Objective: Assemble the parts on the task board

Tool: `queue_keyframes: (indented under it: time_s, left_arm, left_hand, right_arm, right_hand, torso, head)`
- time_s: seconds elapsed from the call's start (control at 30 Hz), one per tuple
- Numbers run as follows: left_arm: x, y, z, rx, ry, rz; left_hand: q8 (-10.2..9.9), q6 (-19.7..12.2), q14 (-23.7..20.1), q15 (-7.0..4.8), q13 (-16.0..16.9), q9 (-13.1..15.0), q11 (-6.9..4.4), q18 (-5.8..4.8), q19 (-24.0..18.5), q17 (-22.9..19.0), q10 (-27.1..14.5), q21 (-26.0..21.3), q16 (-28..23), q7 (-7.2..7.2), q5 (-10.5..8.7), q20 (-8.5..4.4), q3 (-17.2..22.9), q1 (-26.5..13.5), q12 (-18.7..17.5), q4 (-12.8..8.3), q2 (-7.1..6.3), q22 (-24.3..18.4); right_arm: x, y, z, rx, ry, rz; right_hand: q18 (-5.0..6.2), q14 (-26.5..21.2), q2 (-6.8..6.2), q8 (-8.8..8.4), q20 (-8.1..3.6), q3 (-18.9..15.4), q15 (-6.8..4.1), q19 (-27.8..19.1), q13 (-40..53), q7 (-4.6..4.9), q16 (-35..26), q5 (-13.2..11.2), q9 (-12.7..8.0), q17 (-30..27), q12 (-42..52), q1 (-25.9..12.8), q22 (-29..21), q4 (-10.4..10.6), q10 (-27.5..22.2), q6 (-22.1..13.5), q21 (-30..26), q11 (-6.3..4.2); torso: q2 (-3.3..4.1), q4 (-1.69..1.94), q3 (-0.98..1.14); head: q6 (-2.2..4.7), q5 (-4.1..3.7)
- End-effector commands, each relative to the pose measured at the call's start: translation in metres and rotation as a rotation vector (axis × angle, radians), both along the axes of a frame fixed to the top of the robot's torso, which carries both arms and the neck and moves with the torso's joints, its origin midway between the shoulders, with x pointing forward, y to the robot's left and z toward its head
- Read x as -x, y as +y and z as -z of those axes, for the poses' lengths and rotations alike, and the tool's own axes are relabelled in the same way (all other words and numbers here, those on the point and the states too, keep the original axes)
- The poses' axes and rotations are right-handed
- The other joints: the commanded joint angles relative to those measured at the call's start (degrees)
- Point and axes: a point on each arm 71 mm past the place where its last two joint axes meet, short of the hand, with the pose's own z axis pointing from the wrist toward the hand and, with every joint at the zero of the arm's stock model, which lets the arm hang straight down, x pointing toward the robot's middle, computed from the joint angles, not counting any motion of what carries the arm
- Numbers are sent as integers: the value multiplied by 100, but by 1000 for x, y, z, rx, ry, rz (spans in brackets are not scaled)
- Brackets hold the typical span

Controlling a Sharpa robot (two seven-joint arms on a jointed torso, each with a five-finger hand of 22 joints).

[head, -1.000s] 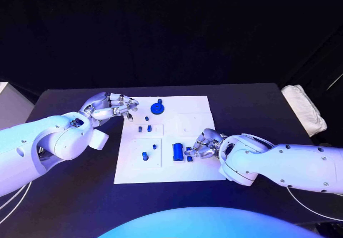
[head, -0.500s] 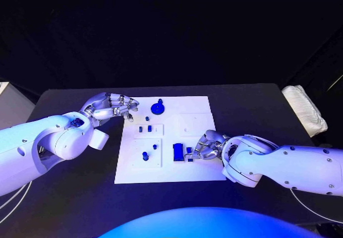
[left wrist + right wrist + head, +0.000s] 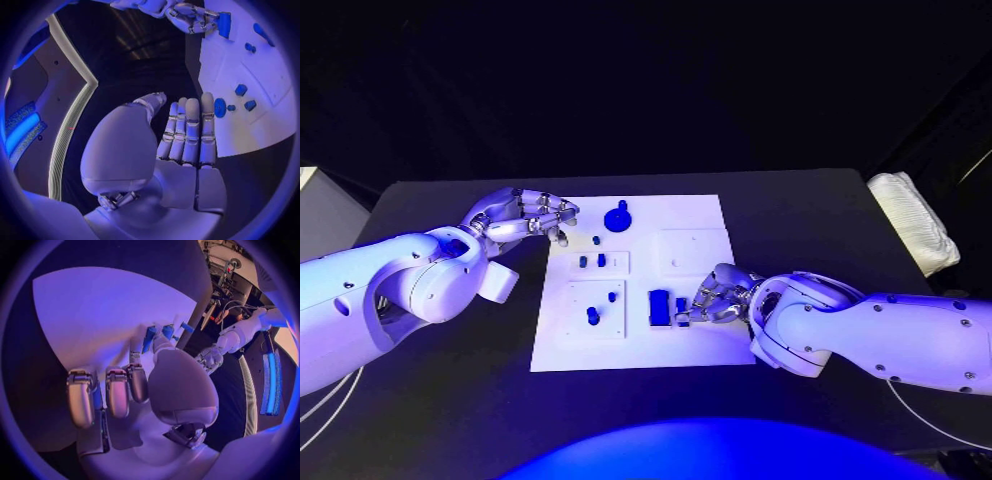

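Two robot hands work the white task board on my black counter. My head view shows the right robot hand at the board's near right edge; its wrist view shows its fingertips pinching a small blue part, beside the tall blue block. Since a second ago it has barely shifted. The left robot hand hovers off the board's far left corner, fingers straight, grasping nothing, near the round blue part.

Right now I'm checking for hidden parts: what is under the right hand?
The right hand rests over the task board, its fingers at small blue parts beside the blue block. Whatever lies under its palm is covered.
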Motion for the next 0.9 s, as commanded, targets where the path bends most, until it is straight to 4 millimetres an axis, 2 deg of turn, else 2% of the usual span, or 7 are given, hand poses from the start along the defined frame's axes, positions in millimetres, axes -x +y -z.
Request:
queue_keyframes:
  time_s: [0.03,0.23,0.5,0.9]
  left_arm:
    - [1,-3,-1,6,-2,19]
    - [1,-2,0,5,-1,18]
    - [1,-2,0,5,-1,17]
    - [0,-2,0,4,0,16]
  left_hand:
    - [35,-43,-35,-22,10,5,13,70,40,9,-40,-27,10,10,12,-4,2,55,32,21,7,-7]
    - [35,-43,-35,-22,10,5,13,70,40,9,-40,-27,10,10,12,-4,2,55,32,21,7,-7]
    - [35,-43,-35,-22,10,5,13,70,40,9,-40,-27,10,10,12,-4,2,55,32,21,7,-7]
    - [35,-43,-35,-22,10,5,13,70,40,9,-40,-27,10,10,12,-4,2,55,32,21,7,-7]
  right_arm:
    - [0,-1,3,25,9,-34]
    - [-2,-3,4,36,5,-33]
    - [-3,-1,4,33,-9,-36]
    - [-1,-3,0,-7,-39,-23]
  right_hand:
    - [-39,598,16,7,-26,-34,3,599,1141,16,37,-27,-19,1509,-12,146,1509,-6,325,-48,34,-7]
    - [-39,598,85,-4,-25,-42,4,599,1140,19,37,-58,-36,1509,-21,357,1509,-18,323,-51,34,-5]
    - [-39,598,91,-7,-25,-48,5,599,1144,21,37,-75,-40,1509,-15,400,1509,-21,325,-52,34,-5]
    - [-39,598,63,-1,-18,-371,12,599,1136,26,37,-48,-56,1509,-46,154,1509,51,319,-30,34,3]
  torso:
    - [1,8,-2]
    - [4,4,-2]
    - [2,4,-2]
    - [-2,2,0]
  head:
    - [-4,-3]
    - [-6,1]
    - [-7,-4]
    - [13,0]
